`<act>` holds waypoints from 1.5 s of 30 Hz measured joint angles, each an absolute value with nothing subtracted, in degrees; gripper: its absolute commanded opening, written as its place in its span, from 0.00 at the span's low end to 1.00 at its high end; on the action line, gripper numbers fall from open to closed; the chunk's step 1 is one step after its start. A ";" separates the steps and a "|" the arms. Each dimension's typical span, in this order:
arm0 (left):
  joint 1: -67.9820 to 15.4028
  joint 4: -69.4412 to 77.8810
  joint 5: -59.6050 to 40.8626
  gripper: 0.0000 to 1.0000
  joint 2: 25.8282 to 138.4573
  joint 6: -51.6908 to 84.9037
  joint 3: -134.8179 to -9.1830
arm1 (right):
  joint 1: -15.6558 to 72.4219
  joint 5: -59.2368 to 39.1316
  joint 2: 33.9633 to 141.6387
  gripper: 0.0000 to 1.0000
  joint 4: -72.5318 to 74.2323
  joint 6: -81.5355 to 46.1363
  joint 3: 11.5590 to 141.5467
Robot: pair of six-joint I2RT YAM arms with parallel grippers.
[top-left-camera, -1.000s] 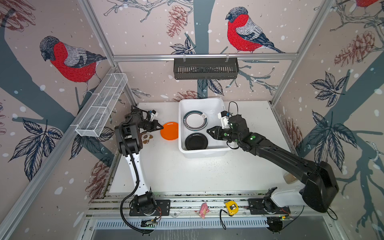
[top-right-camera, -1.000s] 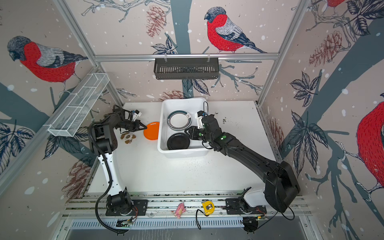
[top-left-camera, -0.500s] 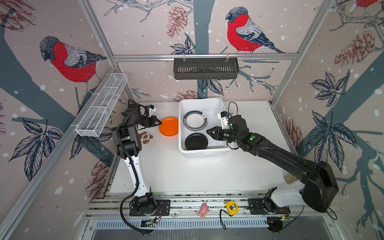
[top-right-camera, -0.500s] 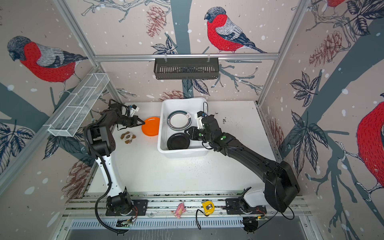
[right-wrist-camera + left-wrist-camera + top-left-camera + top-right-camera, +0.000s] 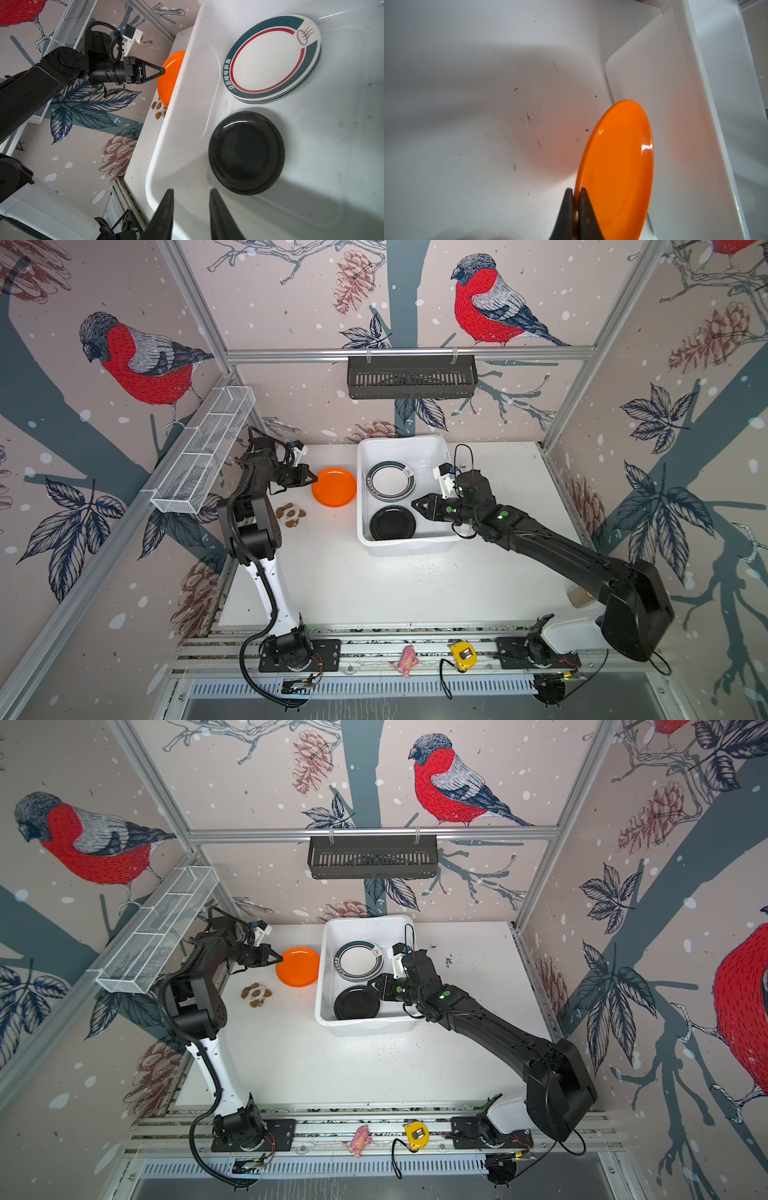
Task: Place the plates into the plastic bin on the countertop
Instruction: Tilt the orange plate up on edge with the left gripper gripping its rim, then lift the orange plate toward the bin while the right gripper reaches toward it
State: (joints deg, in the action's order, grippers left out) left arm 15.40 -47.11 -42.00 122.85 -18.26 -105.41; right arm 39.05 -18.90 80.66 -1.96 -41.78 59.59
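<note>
My left gripper (image 5: 314,479) (image 5: 279,958) (image 5: 576,189) is shut on the rim of the orange plate (image 5: 335,487) (image 5: 298,967) (image 5: 618,166) (image 5: 169,72), which hangs above the countertop (image 5: 374,585) (image 5: 311,1065) just left of the plastic bin (image 5: 409,545) (image 5: 365,1027) (image 5: 695,104) (image 5: 176,124). Inside the bin lie a stack of white plates (image 5: 390,481) (image 5: 359,961) (image 5: 270,60) with teal and red rim bands and a black plate (image 5: 392,523) (image 5: 356,1003) (image 5: 246,151). My right gripper (image 5: 415,504) (image 5: 372,982) (image 5: 191,190) is open and empty above the bin, beside the black plate.
A small brown and white figure (image 5: 290,515) (image 5: 256,995) lies on the countertop left of the orange plate. A white wire-mesh tray (image 5: 203,456) hangs on the left wall and a black slotted basket (image 5: 411,377) on the back rail. Dark specks (image 5: 449,960) lie right of the bin.
My left gripper has carried the orange plate up. The right arm has stayed still.
</note>
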 measured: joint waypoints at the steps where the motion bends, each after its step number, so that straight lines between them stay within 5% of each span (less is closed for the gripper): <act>1: 15.40 -47.22 -41.85 0.00 122.63 -18.28 -105.51 | 39.05 -18.94 80.71 0.31 -1.89 -41.78 59.64; 45: 14.46 -53.23 -39.27 0.00 109.78 -18.41 -111.77 | 39.40 -21.23 84.58 0.34 0.01 -41.60 63.96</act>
